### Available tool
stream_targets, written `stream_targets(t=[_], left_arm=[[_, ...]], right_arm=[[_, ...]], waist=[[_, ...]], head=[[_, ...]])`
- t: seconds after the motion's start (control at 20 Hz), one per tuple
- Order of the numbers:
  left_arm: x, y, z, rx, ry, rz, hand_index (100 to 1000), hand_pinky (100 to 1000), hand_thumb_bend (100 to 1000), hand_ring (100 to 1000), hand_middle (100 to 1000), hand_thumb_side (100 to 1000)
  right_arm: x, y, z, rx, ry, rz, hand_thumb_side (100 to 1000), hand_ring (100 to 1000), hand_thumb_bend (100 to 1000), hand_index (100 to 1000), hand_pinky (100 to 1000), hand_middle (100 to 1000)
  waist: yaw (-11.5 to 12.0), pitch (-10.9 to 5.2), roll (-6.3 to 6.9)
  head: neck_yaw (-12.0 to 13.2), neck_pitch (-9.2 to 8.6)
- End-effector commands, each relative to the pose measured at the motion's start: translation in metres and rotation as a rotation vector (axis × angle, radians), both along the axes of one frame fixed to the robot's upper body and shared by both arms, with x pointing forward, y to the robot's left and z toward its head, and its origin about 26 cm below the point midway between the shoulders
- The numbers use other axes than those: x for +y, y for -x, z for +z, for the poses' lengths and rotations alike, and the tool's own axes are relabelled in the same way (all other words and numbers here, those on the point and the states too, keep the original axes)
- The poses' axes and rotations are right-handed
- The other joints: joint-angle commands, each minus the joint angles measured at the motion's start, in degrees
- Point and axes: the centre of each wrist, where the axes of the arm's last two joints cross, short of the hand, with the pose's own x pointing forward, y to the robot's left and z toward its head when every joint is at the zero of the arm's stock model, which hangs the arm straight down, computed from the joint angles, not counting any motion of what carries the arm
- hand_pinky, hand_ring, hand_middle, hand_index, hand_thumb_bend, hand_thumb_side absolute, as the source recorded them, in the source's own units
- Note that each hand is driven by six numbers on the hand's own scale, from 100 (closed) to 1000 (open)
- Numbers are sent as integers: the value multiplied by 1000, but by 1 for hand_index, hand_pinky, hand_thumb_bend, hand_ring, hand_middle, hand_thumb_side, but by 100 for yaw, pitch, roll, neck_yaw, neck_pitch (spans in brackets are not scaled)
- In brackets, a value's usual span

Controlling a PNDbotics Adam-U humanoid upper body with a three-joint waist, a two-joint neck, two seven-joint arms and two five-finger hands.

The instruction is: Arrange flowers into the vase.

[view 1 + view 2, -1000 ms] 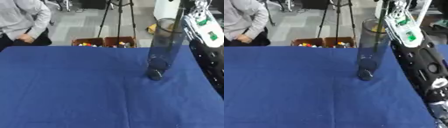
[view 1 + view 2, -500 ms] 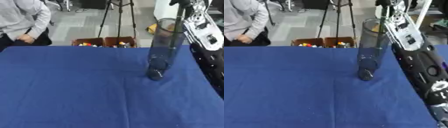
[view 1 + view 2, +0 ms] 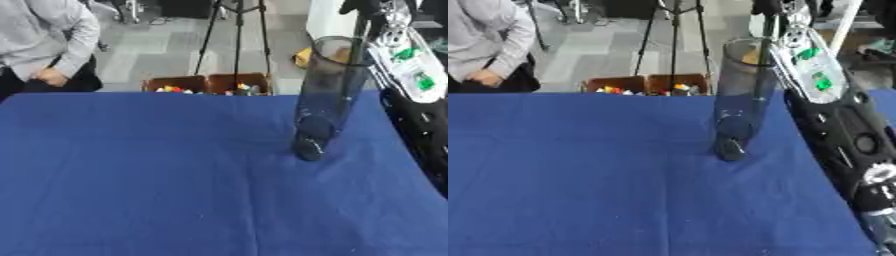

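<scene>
A tall clear glass vase (image 3: 325,95) stands upright on the blue-clothed table (image 3: 131,180), right of centre near the far edge. A thin dark flower stem (image 3: 357,60) runs down through its rim and along its right inner wall. My right arm (image 3: 820,75), black with a white cover, comes up from the lower right. My right hand (image 3: 364,5) sits at the top edge of the view just above the rim, closed on the stem's top. The bloom is hidden. My left hand shows in neither view.
Two brown boxes (image 3: 210,84) holding small coloured items sit on the floor just beyond the table's far edge. A tripod (image 3: 236,30) stands behind them. Open blue cloth stretches left of and in front of the vase.
My right hand has moved down slightly, still right above the vase's rim, with the stem. The vase has not moved.
</scene>
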Motion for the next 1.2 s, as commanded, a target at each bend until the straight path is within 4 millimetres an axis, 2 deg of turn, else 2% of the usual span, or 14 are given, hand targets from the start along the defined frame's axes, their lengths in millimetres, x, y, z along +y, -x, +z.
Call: stream_targets(t=[0.05, 0.35, 0.7, 1.2], left_arm=[[3, 5, 10, -31, -20, 7, 858, 595, 100, 840, 820, 1000], [4, 5, 9, -27, -19, 8, 857, 595, 100, 840, 820, 1000], [4, 5, 8, -24, -20, 11, 857, 596, 100, 840, 820, 1000], [5, 5, 8, -23, -19, 13, 857, 596, 100, 840, 820, 1000]], right_arm=[[-12, 13, 14, -31, 93, -47, 478, 480, 100, 364, 604, 442], [-19, 17, 13, 9, 203, -83, 553, 562, 100, 431, 666, 504], [-23, 16, 12, 43, 283, -127, 549, 569, 100, 434, 670, 508], [-25, 16, 12, 64, 311, -146, 534, 567, 100, 424, 667, 503]], waist=[[-71, -249, -48], [-92, -282, -33], [-99, -304, -22], [-121, -311, -13]], head=[[45, -34], [58, -40], [66, -36], [73, -36]])
